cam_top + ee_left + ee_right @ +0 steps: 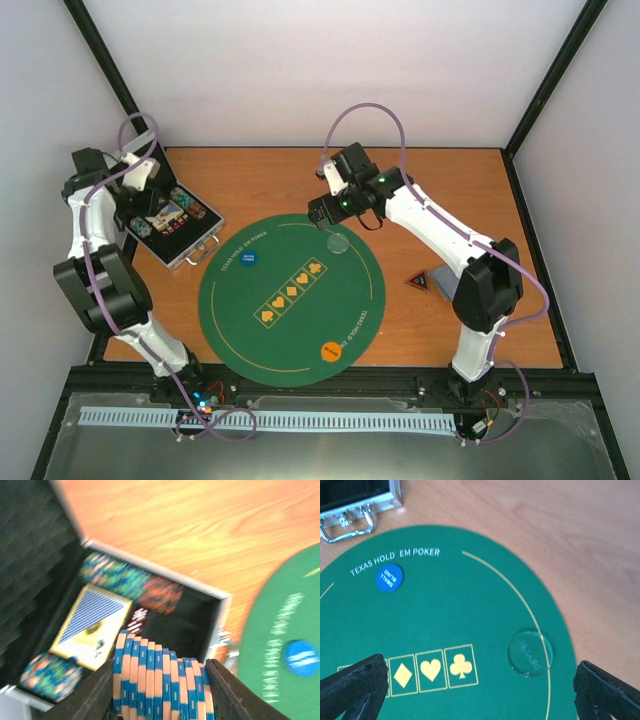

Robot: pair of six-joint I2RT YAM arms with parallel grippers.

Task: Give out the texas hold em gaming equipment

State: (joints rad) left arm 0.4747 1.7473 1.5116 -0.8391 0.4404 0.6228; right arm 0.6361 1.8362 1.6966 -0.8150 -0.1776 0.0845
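You are partway through: the blue disc (250, 257), the orange disc (331, 351) and the clear disc (530, 652) already lie on the green mat (290, 330). The black triangle marker (420, 283) sits on the desk (260, 175) just off the mat's right edge. The deck of cards (92, 625) and most chips remain in the case (190, 245), so dealing them out is what is left. Your left end effector (160, 695) hangs over the case, pinching a row of orange-and-blue chips (160, 672) between its fingers. Your right end effector (477, 680) is spread wide and empty above the mat, with the clear disc below its fingers, nearer the right one.
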